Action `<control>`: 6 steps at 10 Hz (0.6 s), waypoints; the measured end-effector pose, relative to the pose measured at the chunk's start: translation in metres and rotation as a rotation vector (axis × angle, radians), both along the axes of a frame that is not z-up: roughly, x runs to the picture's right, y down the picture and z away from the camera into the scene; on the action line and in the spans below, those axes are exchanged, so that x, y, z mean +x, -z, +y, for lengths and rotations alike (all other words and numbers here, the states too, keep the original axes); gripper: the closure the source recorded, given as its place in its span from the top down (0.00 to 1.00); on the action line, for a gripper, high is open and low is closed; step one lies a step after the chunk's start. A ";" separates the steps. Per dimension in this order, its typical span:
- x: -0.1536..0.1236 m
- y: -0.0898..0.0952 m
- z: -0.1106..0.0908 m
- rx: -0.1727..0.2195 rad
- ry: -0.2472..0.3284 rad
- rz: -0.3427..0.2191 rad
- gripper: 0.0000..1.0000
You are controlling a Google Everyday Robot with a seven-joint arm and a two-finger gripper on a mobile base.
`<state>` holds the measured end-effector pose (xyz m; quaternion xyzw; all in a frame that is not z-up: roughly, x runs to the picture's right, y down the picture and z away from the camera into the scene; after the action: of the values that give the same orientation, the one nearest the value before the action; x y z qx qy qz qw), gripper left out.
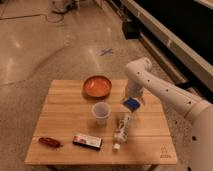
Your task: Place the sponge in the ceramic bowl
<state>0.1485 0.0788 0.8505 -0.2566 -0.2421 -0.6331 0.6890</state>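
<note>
my gripper (131,96) hangs just over the sponge (132,104), which sits on the table (65,100) near the ceramic bowl (97,86), not in it. i cannot tell its grip. a weak hold could drop the sponge before the bowl.

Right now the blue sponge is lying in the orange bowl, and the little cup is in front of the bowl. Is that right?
Not quite. The camera view shows the sponge lying on the table, to the right of the cup, not in the ceramic bowl. The gripper is right over the sponge. The cup does sit in front of the bowl.
</note>
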 end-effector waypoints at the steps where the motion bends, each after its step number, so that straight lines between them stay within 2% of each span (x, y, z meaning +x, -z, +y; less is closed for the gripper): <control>1: -0.005 -0.013 0.000 0.000 0.013 -0.026 0.80; 4: -0.002 -0.039 -0.009 0.007 0.054 -0.098 0.80; 6: 0.005 -0.047 -0.013 0.000 0.077 -0.132 0.80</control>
<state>0.1537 0.0658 0.8977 -0.2233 -0.2771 -0.6748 0.6466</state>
